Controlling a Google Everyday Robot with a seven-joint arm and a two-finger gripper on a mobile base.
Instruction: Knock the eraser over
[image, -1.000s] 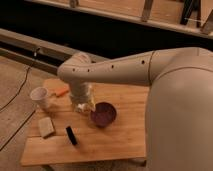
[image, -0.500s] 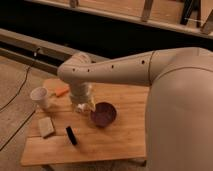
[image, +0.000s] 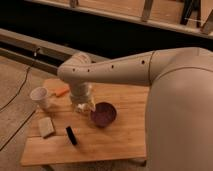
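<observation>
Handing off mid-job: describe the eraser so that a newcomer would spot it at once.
On the wooden table, look near the front, between the tan block on the left and the purple bowl on the right. The eraser is the small black slab there, the only black thing on it; the gripper hangs farther back, beside the bowl.

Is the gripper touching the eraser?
No, the gripper hangs close beside the purple bowl, with bare table between it and the eraser.
</observation>
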